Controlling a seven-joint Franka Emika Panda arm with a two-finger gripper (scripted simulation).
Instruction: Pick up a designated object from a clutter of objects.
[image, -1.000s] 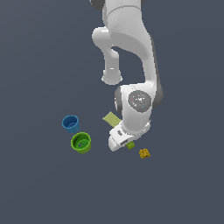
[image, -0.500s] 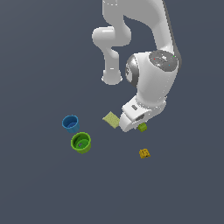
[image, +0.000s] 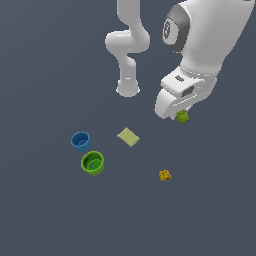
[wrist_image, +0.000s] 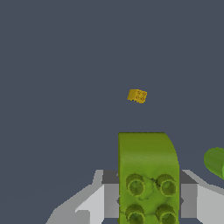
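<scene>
Claw (wrist_image: 148, 197): pinching the lime-green brick (wrist_image: 148, 175) between its two fingers (wrist_image: 94, 201), studs facing the wrist camera; brick carried well above the floor, clear of the rest of the clutter.

Arm (image: 200, 45): white, raised high on the exterior view's right, the brick (image: 182, 116) showing just under the claw (image: 181, 114).

Green cup (image: 93, 163): upright on the floor, just beside the blue cup (image: 80, 141) (whether the two touch cannot be told).

Flat square (image: 128, 136): pale yellow-green, lying alone between the cups and the arm.

Orange-yellow brick (image: 165, 175): smallest loose item, well apart from the others, ahead of the claw in the wrist view (wrist_image: 137, 96).

Risk: the brick is small and smooth-sided, so a jerk or a loosened pinch would likely let it slip and drop among the loose pieces below.
</scene>
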